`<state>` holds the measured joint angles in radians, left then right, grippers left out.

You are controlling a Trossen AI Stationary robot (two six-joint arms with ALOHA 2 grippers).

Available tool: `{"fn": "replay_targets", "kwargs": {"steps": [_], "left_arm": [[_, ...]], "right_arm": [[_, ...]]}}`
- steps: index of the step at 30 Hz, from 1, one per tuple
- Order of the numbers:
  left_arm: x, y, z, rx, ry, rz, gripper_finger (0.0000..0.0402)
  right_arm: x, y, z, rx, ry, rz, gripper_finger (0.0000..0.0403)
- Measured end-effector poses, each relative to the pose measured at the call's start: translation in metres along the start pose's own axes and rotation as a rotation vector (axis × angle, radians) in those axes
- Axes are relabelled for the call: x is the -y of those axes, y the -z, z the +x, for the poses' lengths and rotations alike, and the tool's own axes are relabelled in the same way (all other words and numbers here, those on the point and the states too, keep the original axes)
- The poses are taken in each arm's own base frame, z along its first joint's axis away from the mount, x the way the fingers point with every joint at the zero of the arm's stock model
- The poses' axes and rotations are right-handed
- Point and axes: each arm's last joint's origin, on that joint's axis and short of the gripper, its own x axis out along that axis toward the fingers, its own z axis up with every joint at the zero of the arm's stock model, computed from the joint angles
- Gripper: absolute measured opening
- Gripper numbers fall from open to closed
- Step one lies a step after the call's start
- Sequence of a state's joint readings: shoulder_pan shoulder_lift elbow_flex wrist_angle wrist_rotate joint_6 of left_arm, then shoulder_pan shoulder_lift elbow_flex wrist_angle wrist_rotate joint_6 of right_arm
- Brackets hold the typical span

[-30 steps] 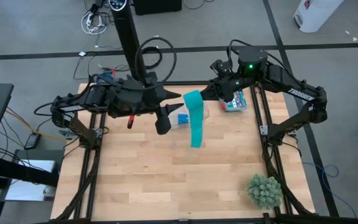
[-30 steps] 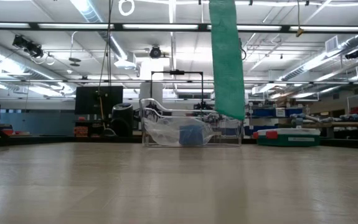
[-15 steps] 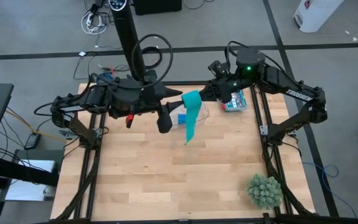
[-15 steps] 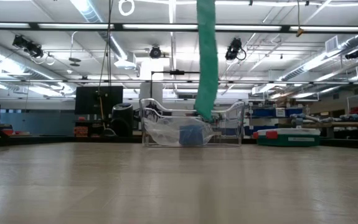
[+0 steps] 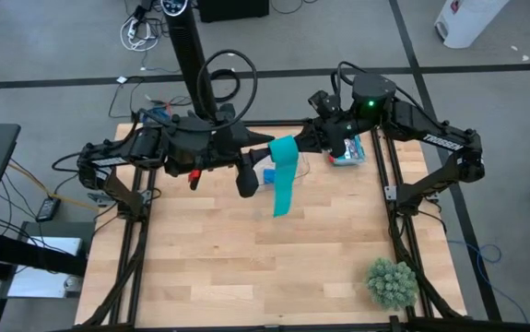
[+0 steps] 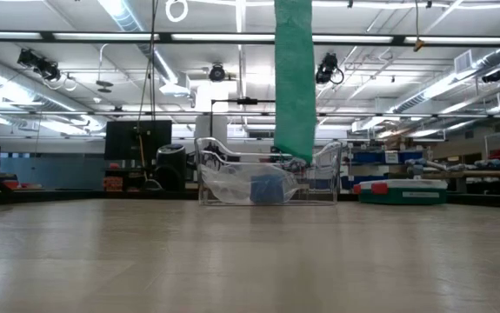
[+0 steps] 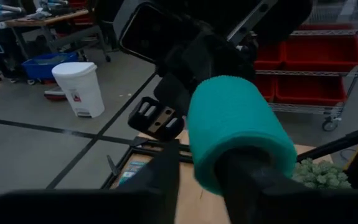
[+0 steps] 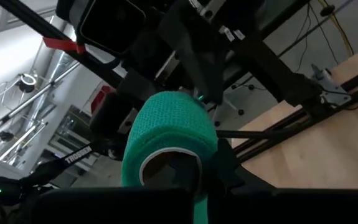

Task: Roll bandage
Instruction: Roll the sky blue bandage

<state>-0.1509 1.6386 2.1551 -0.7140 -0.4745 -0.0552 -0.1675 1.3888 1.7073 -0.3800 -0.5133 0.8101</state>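
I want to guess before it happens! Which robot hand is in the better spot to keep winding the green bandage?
Probably the left hand. The bandage roll sits between the right hand and the left hand, high above the table, its loose tail hanging down. The left hand looks better placed to turn it.

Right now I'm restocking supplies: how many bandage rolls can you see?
2: the teal bandage held up between both end effectors over the table's far side, its tail hanging down, and a blue roll inside the clear container beneath it. The container may hide more.
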Motion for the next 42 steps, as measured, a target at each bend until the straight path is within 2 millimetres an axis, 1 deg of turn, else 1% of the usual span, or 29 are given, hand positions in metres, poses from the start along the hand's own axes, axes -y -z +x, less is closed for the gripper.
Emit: {"fn": "replay_targets", "kwargs": {"steps": [3, 4, 7, 9, 11, 15, 18, 21, 25, 27, 32, 37, 42], "left_arm": [[0.001, -0.002, 0.001, 0.017, 0.011, -0.013, 0.0031], [0.001, -0.002, 0.001, 0.019, 0.025, -0.021, 0.002], [0.001, -0.002, 0.001, 0.017, 0.028, -0.07, 0.0019], [0.001, -0.002, 0.001, 0.019, 0.029, -0.101, 0.0019], [-0.001, -0.003, -0.001, 0.023, 0.027, -0.138, 0.0019], [-0.01, -0.01, -0.01, 0.044, 0.019, -0.214, 0.0018], [-0.016, -0.012, -0.013, 0.051, 0.016, -0.259, 0.0018], [-0.022, -0.014, -0.012, 0.059, 0.025, -0.297, 0.0018], [-0.028, -0.015, -0.009, 0.064, 0.071, -0.365, 0.0017], [-0.031, -0.015, -0.008, 0.056, 0.09, -0.408, 0.0017], [-0.037, -0.016, -0.007, 0.046, 0.112, -0.525, 0.0017], [-0.043, -0.017, -0.006, 0.035, 0.145, -0.638, 0.0017], [-0.05, -0.015, -0.004, -0.008, 0.179, -0.744, 0.0017]], "right_arm": [[-0.001, 0.0, 0.0, 0.002, -0.009, -0.007, 0.0041], [-0.002, 0.0, 0.001, 0.001, -0.015, -0.01, 0.005], [-0.002, 0.0, 0.0, -0.007, -0.025, -0.023, 0.0081], [-0.001, -0.005, -0.008, 0.001, -0.034, -0.057, 0.0098], [-0.004, -0.01, -0.019, 0.036, -0.027, -0.075, 0.0108], [-0.016, -0.018, -0.045, 0.129, -0.021, -0.155, 0.0109], [-0.021, -0.018, -0.052, 0.143, -0.029, -0.199, 0.0104], [-0.026, -0.013, -0.049, 0.119, -0.051, -0.26, 0.0103], [-0.03, -0.006, -0.038, 0.092, -0.078, -0.37, 0.0103], [-0.031, -0.002, -0.032, 0.081, -0.075, -0.435, 0.0103], [-0.032, 0.005, -0.027, 0.07, -0.036, -0.551, 0.0103], [-0.027, 0.009, -0.02, 0.054, 0.043, -0.613, 0.0102], [-0.015, 0.018, -0.019, -0.043, 0.154, -0.615, 0.0102]]}}
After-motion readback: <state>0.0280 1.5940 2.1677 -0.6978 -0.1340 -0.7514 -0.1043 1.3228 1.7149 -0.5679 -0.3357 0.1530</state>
